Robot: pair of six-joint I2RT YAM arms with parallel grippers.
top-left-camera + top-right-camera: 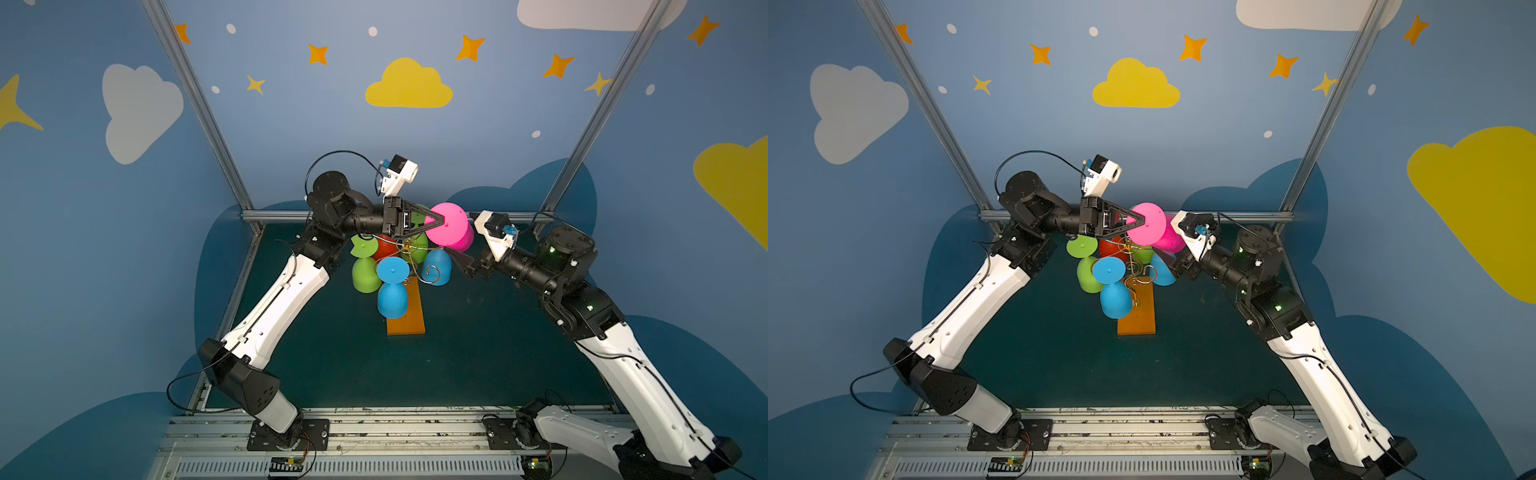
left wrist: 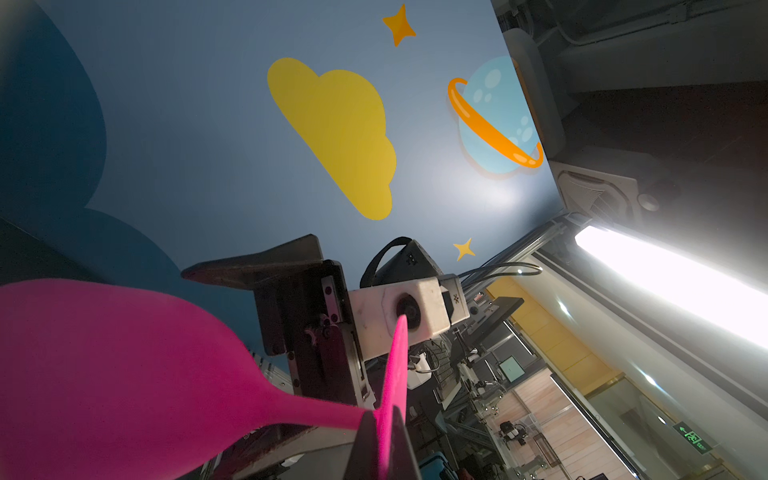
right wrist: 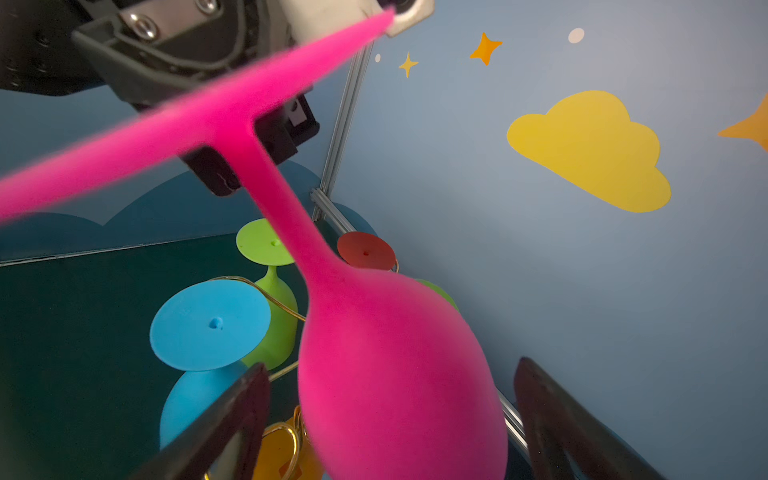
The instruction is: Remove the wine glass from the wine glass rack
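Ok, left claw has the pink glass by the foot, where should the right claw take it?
I'd take the bowl, around its widest part, from the right side. The pink glass hangs foot-up from the left claw, its stem thin; the open right claw brackets the bowl.

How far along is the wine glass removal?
Done: the pink wine glass looks clear of the wine glass rack, tilted above it. In hand: the left gripper is shut on its foot, and the right gripper stands open around the bowl, not gripping. Left: probably a handover or setting it down. The other glasses hang on the rack.
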